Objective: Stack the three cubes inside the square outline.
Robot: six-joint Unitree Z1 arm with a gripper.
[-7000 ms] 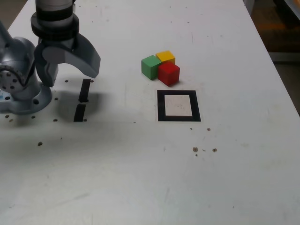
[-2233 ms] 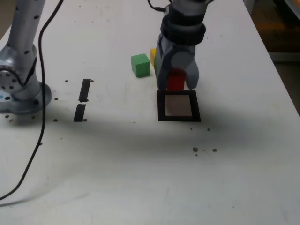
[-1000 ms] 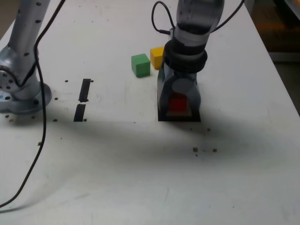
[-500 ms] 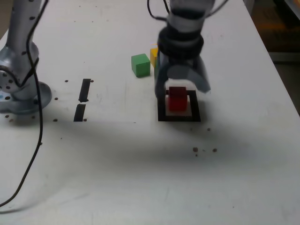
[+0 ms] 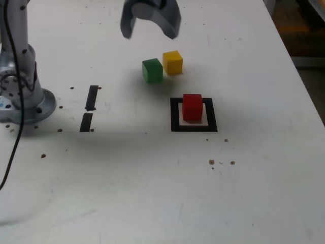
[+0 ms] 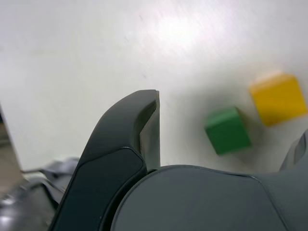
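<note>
Note gripper (image 5: 150, 34), empty, jaws wide apart. Find red cube (image 5: 192, 108) inside square (image 5: 194, 128), green cube (image 5: 152, 71) and yellow cube (image 5: 172, 63) outside. Beware of nudging either outer cube through their narrow gap, or toppling the planned stack through off-centre release.

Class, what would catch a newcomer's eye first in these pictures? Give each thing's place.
The red cube stands out first, sitting inside the black square outline. Next come the green cube and the yellow cube, side by side beyond the outline in the exterior view. Above them in that view, the arm's grey jaws hang wide open, holding nothing.
</note>
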